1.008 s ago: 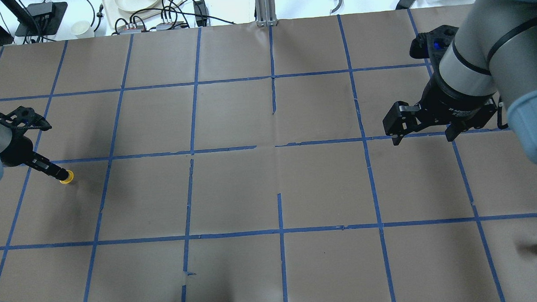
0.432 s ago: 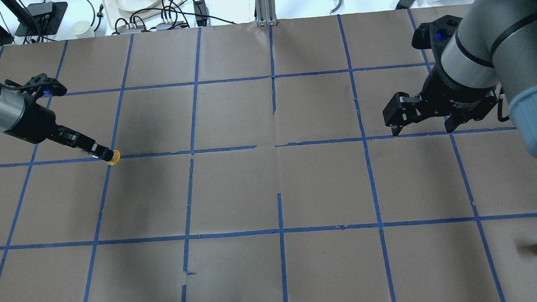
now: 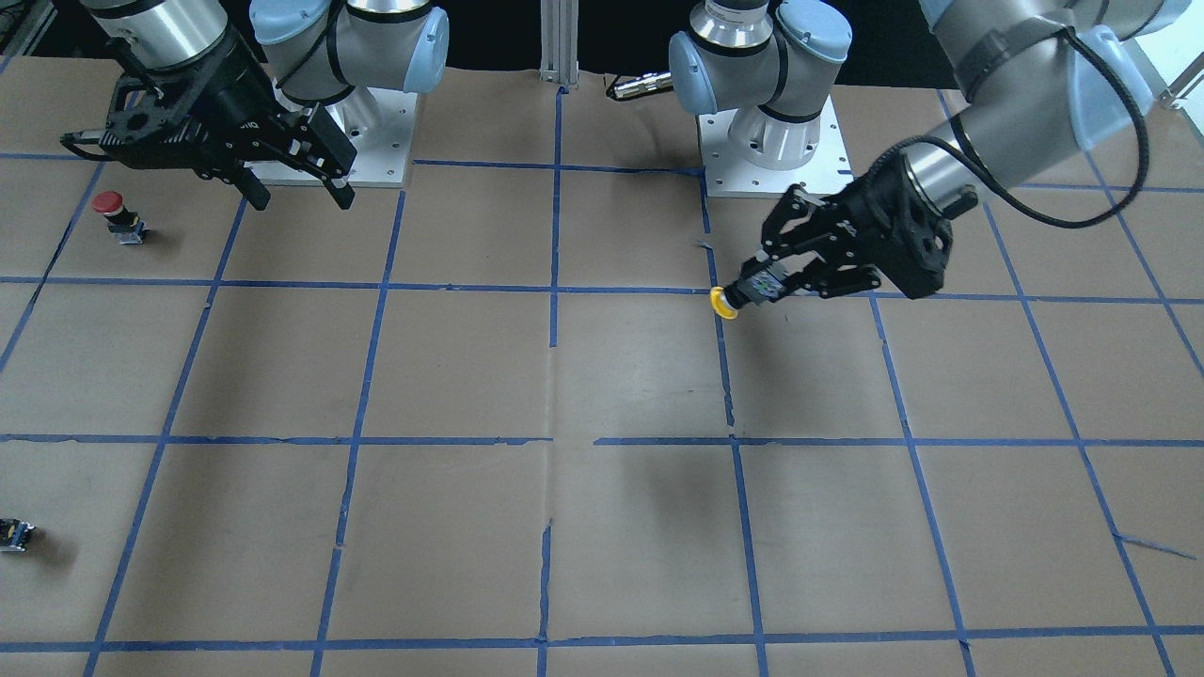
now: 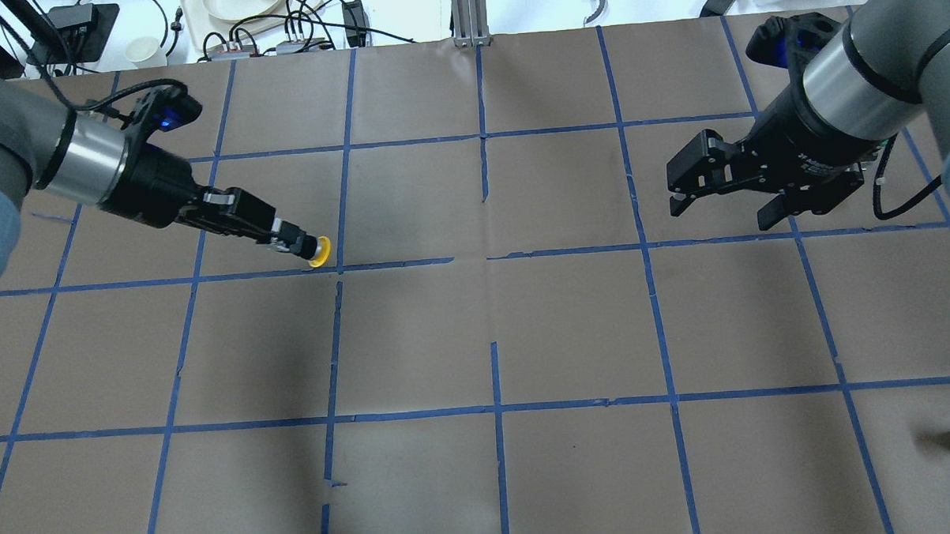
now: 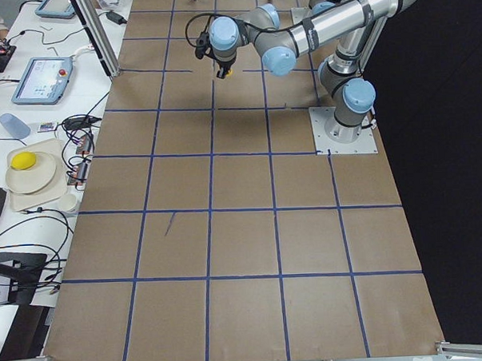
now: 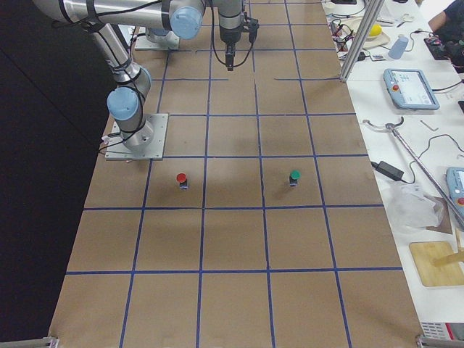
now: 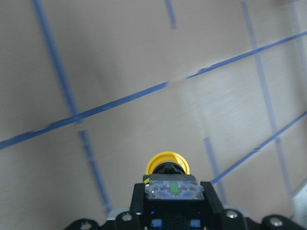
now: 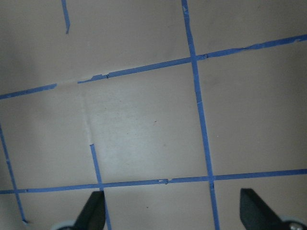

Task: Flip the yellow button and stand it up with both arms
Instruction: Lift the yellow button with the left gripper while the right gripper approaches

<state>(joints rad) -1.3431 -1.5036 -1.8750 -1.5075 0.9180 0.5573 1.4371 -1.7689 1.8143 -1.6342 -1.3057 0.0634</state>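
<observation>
The left claw (image 4: pixel 288 240) is closed on the yellow button (image 4: pixel 316 253), and its fingers cover most of the button's contact block. Only the yellow cap and a short piece of the black body stick out past the fingertips. The cap points away from the claw, tilted down, clear of the surface (image 4: pixel 414 340). In the left wrist view the claw is cut off at the bottom edge. The right claw (image 4: pixel 722 211) is spread wide with nothing between its fingers, well apart from the left claw. Its own camera shows only the two fingertips (image 8: pixel 91 213). There are two arms and three switches. One is the yellow button. One red button (image 3: pixel 111 212) stands beyond the right claw, away from the left claw. One green button (image 6: pixel 294 177) shows only in the right side view.
</observation>
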